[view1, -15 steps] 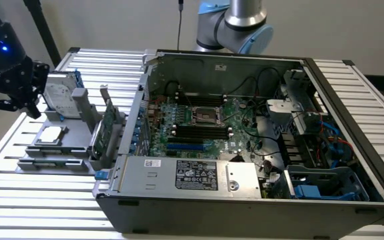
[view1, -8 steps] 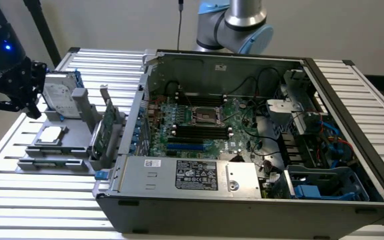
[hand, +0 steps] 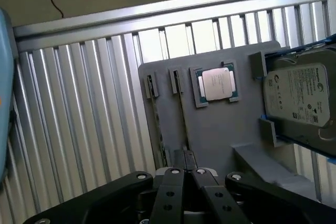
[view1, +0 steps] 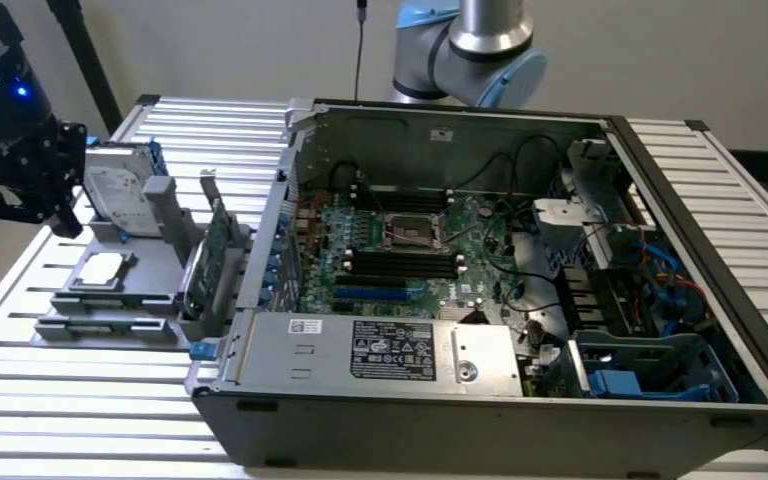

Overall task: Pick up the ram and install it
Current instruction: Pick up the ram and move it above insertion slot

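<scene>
Two ram sticks stand on edge in slots of a grey holder tray [hand: 220,124]. In the wrist view they show as thin lines, one ram [hand: 181,114] running up to my fingertips and a second ram [hand: 156,124] beside it. My gripper [hand: 184,153] hangs above the tray with its fingers pressed together and nothing visibly between them. In the exterior view the black gripper [view1: 64,220] is at the far left, over the tray [view1: 144,255] and apart from it. The open computer case [view1: 491,400] shows black memory slots [view1: 404,262] on its motherboard.
The tray also carries a silver hard drive [view1: 117,195] [hand: 299,95] with blue rails, a processor chip [view1: 101,268] [hand: 216,84] and a green expansion card [view1: 211,265] standing beside the case wall. Everything rests on a ribbed metal table [view1: 37,400]. The arm's base [view1: 471,50] stands behind the case.
</scene>
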### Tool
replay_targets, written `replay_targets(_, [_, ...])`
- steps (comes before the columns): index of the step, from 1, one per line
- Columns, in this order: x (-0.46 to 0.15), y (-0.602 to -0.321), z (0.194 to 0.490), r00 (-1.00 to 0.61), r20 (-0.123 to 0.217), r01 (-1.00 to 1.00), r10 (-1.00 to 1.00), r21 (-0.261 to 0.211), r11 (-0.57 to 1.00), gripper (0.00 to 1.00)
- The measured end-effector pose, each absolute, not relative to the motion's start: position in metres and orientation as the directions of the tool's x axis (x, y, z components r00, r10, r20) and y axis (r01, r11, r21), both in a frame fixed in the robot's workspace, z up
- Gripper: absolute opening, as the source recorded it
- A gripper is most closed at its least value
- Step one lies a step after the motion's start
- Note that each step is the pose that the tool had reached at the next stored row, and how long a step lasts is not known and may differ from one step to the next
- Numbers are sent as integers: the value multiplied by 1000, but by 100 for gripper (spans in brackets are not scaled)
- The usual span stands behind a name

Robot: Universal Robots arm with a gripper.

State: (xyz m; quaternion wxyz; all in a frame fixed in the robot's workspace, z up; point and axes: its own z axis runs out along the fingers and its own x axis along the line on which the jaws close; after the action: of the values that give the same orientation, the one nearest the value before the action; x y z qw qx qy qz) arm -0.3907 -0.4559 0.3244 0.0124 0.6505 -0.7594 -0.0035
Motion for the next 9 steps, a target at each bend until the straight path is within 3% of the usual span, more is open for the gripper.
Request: replay_targets(9, [-391, -456, 324, -43, 15, -999, -999, 21, 43, 11])
